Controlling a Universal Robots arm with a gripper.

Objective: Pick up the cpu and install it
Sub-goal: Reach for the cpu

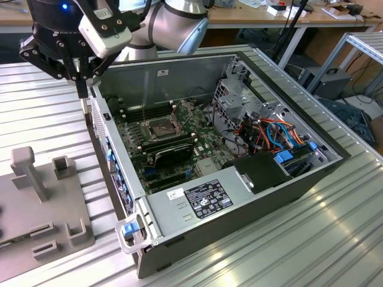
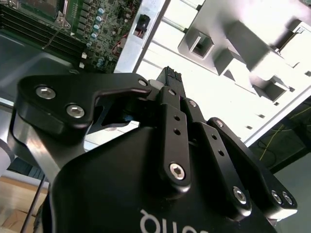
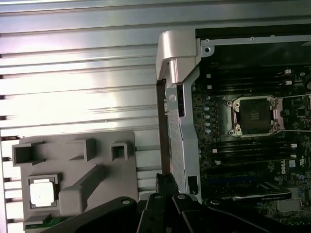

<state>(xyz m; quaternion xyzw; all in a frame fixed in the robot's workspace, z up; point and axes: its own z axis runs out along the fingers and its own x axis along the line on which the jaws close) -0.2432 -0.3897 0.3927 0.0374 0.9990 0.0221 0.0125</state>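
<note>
Exterior view, hand: black hand [image 1: 81,88] up at the exterior view's left, fingers pinched together, carrying nothing.
Exterior view, room: the open-topped computer case [image 1: 287,185] sits on a ribbed metal surface [image 1: 48,119]. A bare strip runs between the case wall and the grey fixture tray [image 1: 78,230].
Exterior view, inside: the socket [image 1: 161,127] has a metal frame and a dark centre on the green board. The boxy grey power supply [image 1: 197,200] sits at the near end.
First wrist view, cpu: and there's the cpu [image 3: 41,192], a bright silver square lying flat in a square pocket of the matte tray. It is well apart from the socket, with the case wall between them.
First wrist view, hand: tips hang just outside the case wall, tray side.
Second wrist view, hand: glossy black linkages with silver screw heads, tips meeting. Rectangular tray pockets lie beyond.
</note>
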